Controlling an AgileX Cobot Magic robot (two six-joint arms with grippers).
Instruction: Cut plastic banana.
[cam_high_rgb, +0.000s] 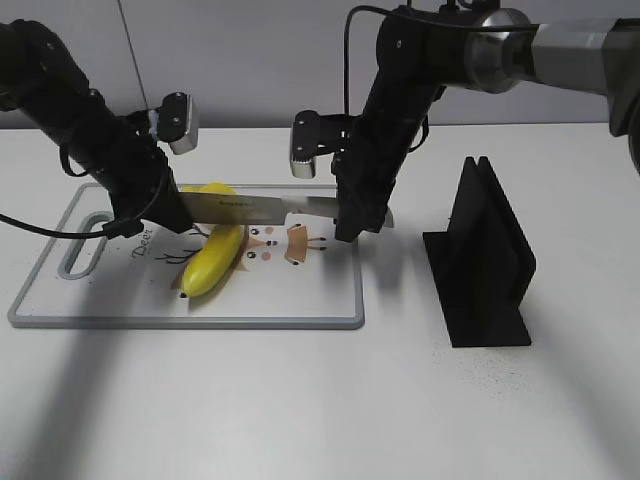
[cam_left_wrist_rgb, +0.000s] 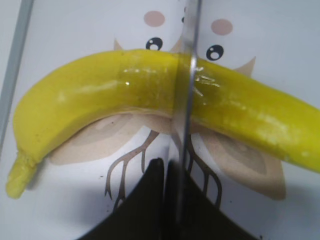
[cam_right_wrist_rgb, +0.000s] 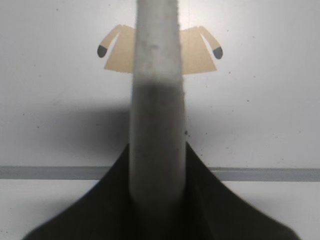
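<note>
knife blade (cam_left_wrist_rgb: 187, 100) across plastic banana (cam_left_wrist_rgb: 150, 92), its tip hidden

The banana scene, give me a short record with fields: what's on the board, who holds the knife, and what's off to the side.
banana: plastic banana lying on the cutting board
knife: blade across the banana's middle, edge down
left gripper: shut on one end of the knife
right gripper: shut on the other end
cut: not visibly through
side: black stand on the table, right of the board
</note>
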